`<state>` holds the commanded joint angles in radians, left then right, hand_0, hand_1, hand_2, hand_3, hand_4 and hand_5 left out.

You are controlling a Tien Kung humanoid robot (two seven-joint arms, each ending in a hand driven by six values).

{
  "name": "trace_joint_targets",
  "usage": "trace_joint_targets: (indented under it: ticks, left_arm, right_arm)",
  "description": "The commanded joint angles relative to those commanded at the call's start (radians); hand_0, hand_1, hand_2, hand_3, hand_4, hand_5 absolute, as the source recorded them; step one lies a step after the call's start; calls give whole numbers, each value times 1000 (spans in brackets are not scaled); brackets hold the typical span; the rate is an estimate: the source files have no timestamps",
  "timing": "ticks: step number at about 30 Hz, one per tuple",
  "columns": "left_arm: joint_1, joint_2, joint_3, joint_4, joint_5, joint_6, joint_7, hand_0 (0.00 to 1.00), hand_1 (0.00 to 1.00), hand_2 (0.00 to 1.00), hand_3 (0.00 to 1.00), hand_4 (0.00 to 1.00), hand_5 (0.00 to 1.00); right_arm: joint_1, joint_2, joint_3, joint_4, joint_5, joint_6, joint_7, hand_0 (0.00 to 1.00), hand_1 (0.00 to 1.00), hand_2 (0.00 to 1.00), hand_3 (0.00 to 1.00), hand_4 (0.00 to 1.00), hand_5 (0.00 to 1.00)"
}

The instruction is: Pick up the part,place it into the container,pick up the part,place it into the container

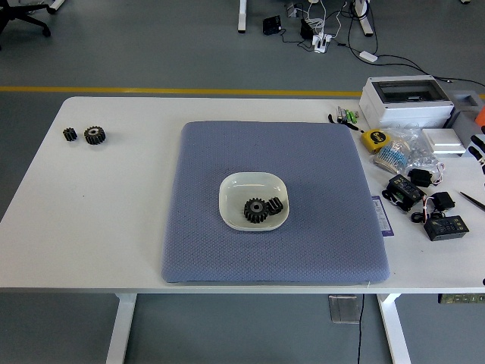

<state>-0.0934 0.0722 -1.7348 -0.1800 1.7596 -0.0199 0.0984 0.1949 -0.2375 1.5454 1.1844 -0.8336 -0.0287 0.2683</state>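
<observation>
Two small black gears, a little one (70,134) and a larger one (95,135), sit side by side near the far left corner of the white table (91,227), well apart from everything else and seemingly parked there as spare stock outside the work zone. At centre, a blue-grey padded mat (227,152) covers the table's middle, probably to cushion parts and mark out the working area; on it rests a white rounded-square dish (236,186), the container, which already holds a large black gear (255,210) and a smaller dark part (274,204) touching at its right, so both placements appear done. To the right of the mat lies a cluster of clutter: a yellow tape measure (371,139), a bag of small hardware (402,155), black adapters with cables (420,201), and a white-and-grey box (405,101) at the far edge. At the extreme right border only a sliver of the robot's right hand (480,149) shows, too little to tell whether its fingers are spread or curled; the left hand is out of view.
</observation>
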Motion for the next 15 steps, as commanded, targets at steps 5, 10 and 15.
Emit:
trace_joint_targets:
  ticks: [5, 10, 15]
  left_arm:
    - [6, -1, -5, 0, 4, 0, 0, 711, 672, 671, 567, 603, 575]
    - [7, -2, -6, 0, 5, 0, -2, 711, 672, 671, 567, 603, 575]
    - [9, -2, -10, 0, 6, 0, -1, 711, 673, 670, 567, 602, 575]
  right_arm:
    - [-7, 3, 3, 4, 4, 2, 0, 867, 805, 857, 919, 998, 927]
    - [-10, 5, 9, 11, 3, -1, 1, 856, 801, 852, 910, 998, 922]
    - [-7, 5, 9, 12, 7, -6, -1, 852, 797, 851, 903, 998, 905]
